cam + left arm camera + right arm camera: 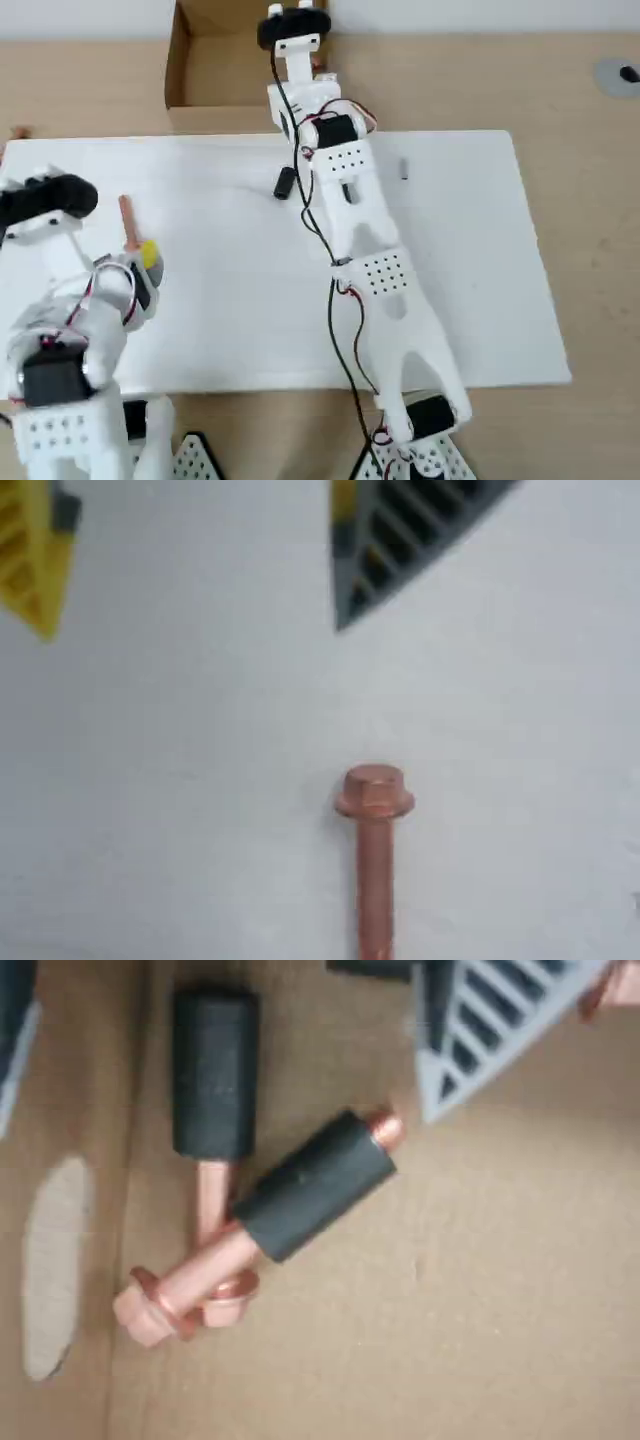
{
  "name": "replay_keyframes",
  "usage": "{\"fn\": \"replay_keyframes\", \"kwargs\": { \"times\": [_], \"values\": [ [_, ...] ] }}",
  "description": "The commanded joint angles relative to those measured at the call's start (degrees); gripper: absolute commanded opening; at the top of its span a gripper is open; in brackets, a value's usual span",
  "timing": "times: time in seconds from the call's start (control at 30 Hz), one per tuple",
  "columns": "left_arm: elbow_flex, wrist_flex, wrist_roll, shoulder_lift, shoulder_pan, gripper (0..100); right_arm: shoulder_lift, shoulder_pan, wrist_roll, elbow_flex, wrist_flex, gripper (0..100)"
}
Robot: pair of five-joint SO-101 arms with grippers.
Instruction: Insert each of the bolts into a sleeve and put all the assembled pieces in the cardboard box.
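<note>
We see the right arm stretched across the white mat to the cardboard box. Its gripper hangs over the box floor, fingers spread wide and holding nothing. On the floor lie three assembled pieces, each a copper bolt in a black sleeve, two with their heads touching. The left arm sits folded at the mat's edge. Its gripper is wide open near a bare bolt lying flat on the mat. A loose sleeve lies on the mat beside the right arm.

No legible text, labels, nos. or signs anywhere: cardboard box, white sheet, bolt all plain as far as visible.
</note>
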Motion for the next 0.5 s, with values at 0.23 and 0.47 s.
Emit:
{"fn": "replay_keyframes", "kwargs": {
  "times": [0.23,0.47],
  "values": [
    [-19.6,-4.4,2.6,37.5,-8.0,19,-28.3,1.3,0.4,-3.2,23.0,30.6],
    [-28.5,-7.6,2.6,58.8,-6.1,19,-40.9,1.3,0.4,-3.2,37.7,30.6]
  ]
}}
